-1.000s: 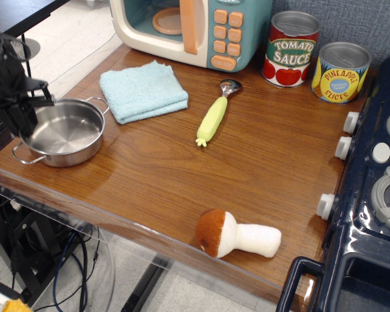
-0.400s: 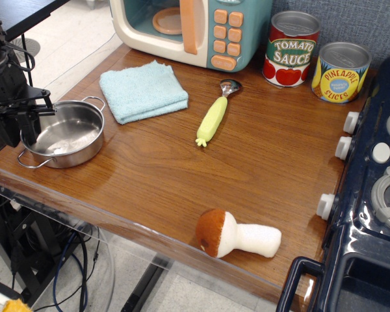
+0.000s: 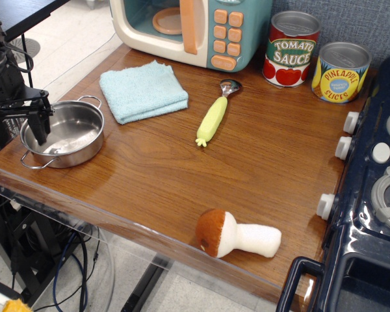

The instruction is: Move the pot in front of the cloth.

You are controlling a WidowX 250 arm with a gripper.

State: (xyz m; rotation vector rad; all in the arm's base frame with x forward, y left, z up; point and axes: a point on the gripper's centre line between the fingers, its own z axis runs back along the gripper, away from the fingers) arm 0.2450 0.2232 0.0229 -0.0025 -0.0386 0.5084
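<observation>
The pot (image 3: 64,133) is polished metal, shiny like a mirror, and the cloth (image 3: 143,90) is soft, fuzzy light-blue terry. The bench (image 3: 247,175) is smooth wood with a glossy varnish. The mushroom (image 3: 237,236) looks like matt plush fabric, and the cans (image 3: 292,49) carry glossy printed paper labels.

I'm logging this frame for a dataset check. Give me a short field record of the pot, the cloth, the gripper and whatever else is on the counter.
pot: steel pot, front-left corner of the wooden counter, upright, empty
cloth: light-blue cloth, folded, behind and right of the pot
gripper: gripper at the pot's left rim, one finger inside the pot; open
other items: toy microwave, tomato sauce can, pineapple slices can, yellow-handled scoop, plush mushroom
</observation>
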